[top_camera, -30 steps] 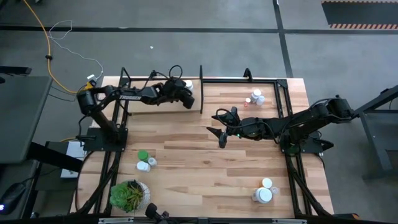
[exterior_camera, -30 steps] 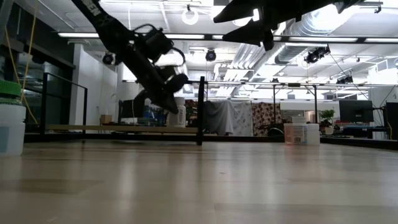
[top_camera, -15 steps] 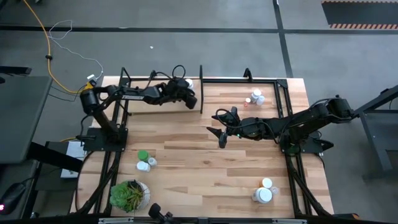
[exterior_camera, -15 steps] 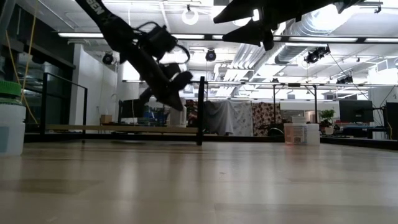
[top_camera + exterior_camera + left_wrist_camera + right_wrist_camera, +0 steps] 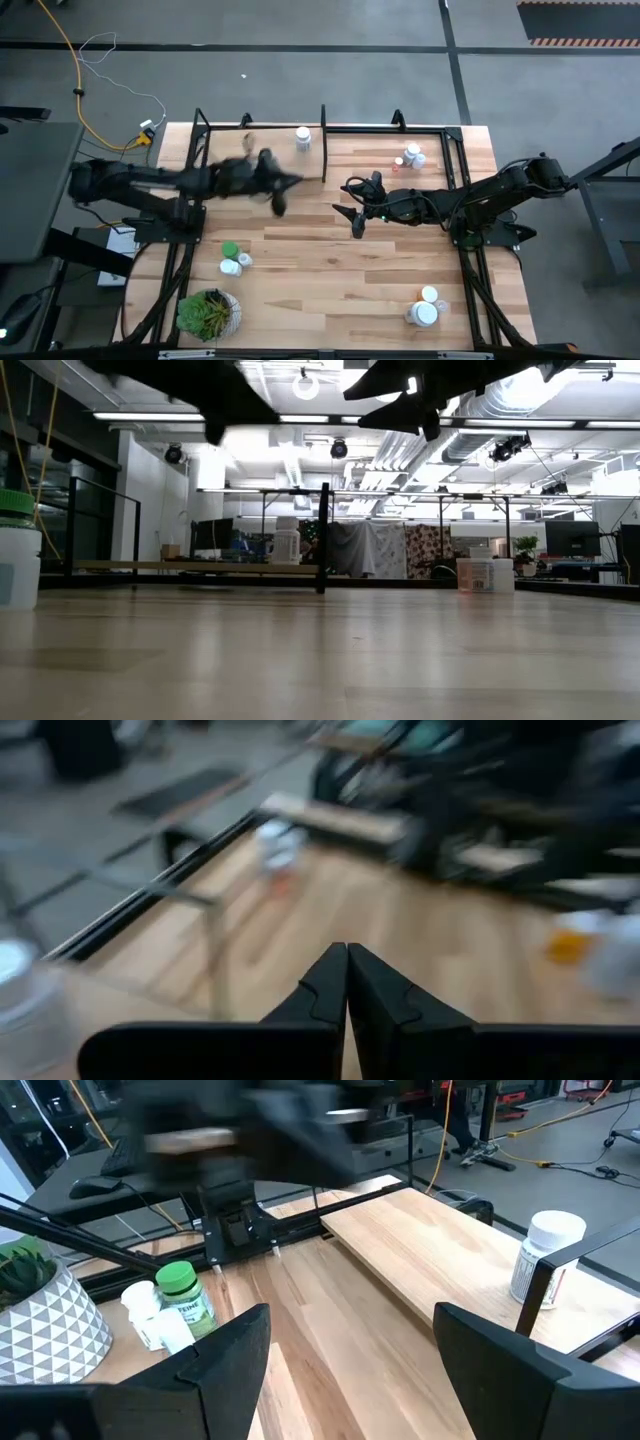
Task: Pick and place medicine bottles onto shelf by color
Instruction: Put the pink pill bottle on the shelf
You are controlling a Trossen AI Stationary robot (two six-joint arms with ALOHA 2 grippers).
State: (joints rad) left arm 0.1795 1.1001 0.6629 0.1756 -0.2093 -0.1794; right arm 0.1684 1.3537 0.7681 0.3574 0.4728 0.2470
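One white bottle [image 5: 303, 138] stands on the shelf [image 5: 262, 160] by its end post. The rest wait on the tabletop [image 5: 340, 270], well apart from the shelf, the green bottle [image 5: 230, 251] too. The left gripper [image 5: 280, 190], fingers together and empty, is just off the shelf; the right gripper [image 5: 352, 205] hangs spread nearby, with bare wood below.

Your two arms are dark, jointed and slim; the left gripper [image 5: 347, 982] has matte black fingers [image 5: 318, 990] with straight, plain inner edges.
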